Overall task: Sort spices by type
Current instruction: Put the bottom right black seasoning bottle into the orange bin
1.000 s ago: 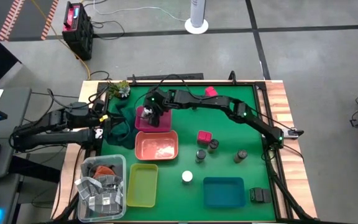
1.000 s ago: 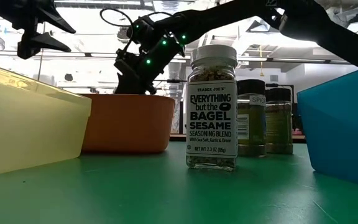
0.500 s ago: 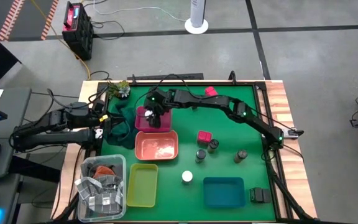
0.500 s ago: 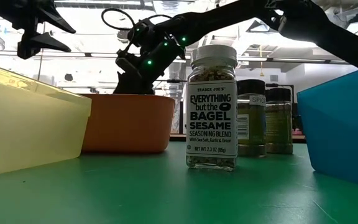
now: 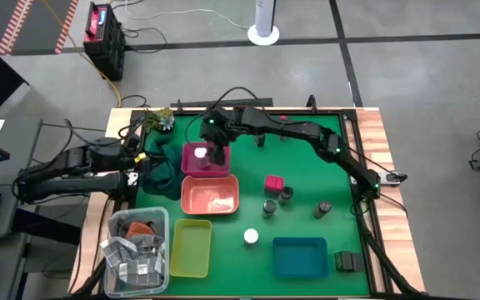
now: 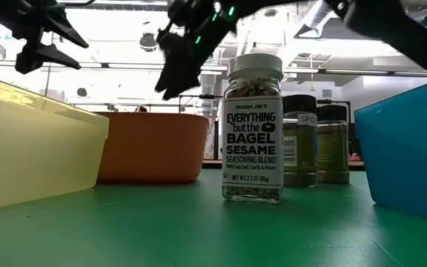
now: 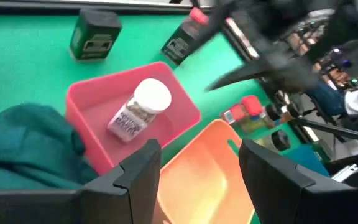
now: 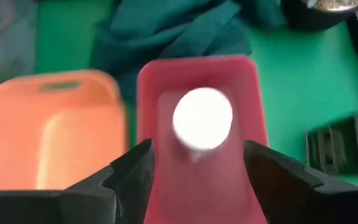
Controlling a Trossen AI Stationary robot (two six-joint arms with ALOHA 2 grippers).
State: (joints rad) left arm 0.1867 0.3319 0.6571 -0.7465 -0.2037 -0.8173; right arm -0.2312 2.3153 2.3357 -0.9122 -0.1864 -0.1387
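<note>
One jar (image 6: 252, 127) reads "Trader Joe's Everything but the Bagel Sesame"; right hand (image 5: 217, 154) open, empty.

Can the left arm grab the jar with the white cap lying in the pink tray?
Probably yes. The left gripper is open and faces the white-capped jar, which lies uncovered in the pink tray. The right gripper hovering above it might get in the way.

From my right wrist, the white-capped jar (image 8: 202, 119) in the pink tray (image 8: 253, 106) is smeared to a pale disc, its label unreadable. In the low view, my right claw (image 6: 175, 73) is a motion-blurred dark shape. The bagel seasoning jar (image 6: 252, 127) hides part of the grey-lidded jars (image 6: 300, 141) behind it. The blue tray (image 6: 410, 144) runs off the edge.
</note>
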